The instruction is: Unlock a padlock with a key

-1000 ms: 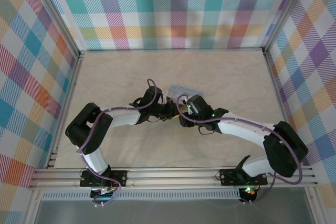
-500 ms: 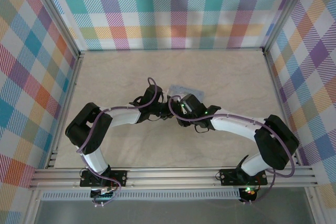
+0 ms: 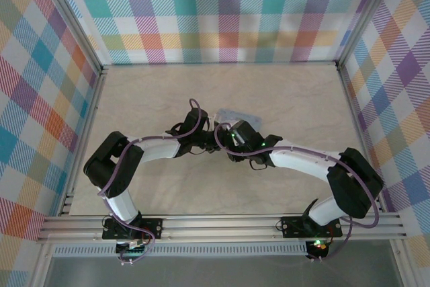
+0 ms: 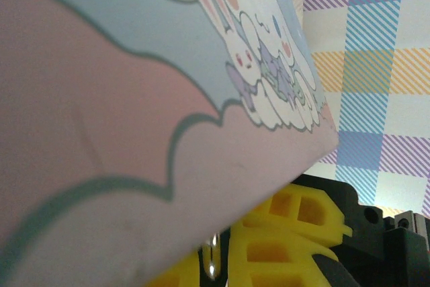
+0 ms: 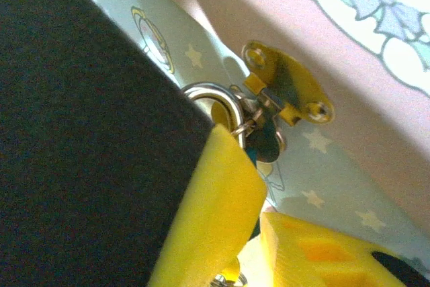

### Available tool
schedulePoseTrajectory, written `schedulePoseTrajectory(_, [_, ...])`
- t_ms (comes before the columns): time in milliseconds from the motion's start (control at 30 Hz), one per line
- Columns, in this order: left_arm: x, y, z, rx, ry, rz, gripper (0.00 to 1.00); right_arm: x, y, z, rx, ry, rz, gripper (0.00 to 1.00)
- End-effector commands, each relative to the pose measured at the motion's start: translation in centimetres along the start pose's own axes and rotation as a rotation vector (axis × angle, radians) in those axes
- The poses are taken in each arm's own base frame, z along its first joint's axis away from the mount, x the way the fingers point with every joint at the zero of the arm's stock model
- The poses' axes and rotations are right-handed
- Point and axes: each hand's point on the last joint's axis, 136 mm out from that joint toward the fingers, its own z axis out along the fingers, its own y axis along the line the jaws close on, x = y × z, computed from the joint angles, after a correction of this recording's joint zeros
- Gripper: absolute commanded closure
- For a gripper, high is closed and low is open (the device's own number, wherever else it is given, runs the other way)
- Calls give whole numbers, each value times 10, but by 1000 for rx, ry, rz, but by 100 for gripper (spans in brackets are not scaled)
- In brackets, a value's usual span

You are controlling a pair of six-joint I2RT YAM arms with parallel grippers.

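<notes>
The right gripper (image 3: 226, 140) is at the tin (image 5: 316, 173); its grip I cannot tell. The left gripper (image 3: 209, 136) is closed. The padlock (image 5: 264, 144), seemingly dangling off the tin's hasp (image 5: 285, 92), is tiny, hard, slippery; pinch its body.

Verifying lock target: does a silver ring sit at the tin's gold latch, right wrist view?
Yes, the silver ring hangs beside the gold latch on the blue side of the tin.

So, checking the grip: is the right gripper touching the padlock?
Cannot tell. In the right wrist view a yellow finger overlaps the padlock, hiding any contact.
</notes>
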Motion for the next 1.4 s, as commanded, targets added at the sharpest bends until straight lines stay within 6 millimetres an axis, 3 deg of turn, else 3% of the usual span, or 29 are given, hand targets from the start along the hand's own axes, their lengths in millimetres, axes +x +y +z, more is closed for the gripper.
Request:
schedulePoseTrajectory(0, [5, -15, 1, 39, 35, 36, 100, -25, 3, -15, 16, -78, -18, 60])
schedulePoseTrajectory(200, [5, -15, 1, 41, 35, 37, 100, -27, 6, -15, 15, -73, -36, 68])
schedulePoseTrajectory(367, [5, -17, 1, 43, 36, 38, 100, -26, 9, -14, 4, -66, -49, 95])
schedulePoseTrajectory(433, [5, -17, 1, 43, 36, 41, 100, -26, 10, -14, -4, -67, -54, 100])
schedulePoseTrajectory(600, [5, -13, 0, 31, 38, 43, 99, -24, 11, -13, -10, -61, -50, 98])
schedulePoseTrajectory(800, [10, 2, 0, -11, 37, 22, 87, -18, 17, -10, -48, -52, -33, 98])
schedulePoseTrajectory(867, [13, 9, -1, -41, 42, 20, 87, -13, 16, -8, -46, -37, -14, 76])
schedulePoseTrajectory(967, [17, 23, -1, -87, 44, 18, 86, -7, 15, -9, -52, -33, 15, 67])
schedulePoseTrajectory(1200, [28, 54, -4, -178, 47, 9, 83, 9, 13, -15, -80, -37, 101, 65])
schedulePoseTrajectory(1367, [33, 67, -13, -279, 38, 32, 77, 25, 5, -6, -45, -4, 153, 66])
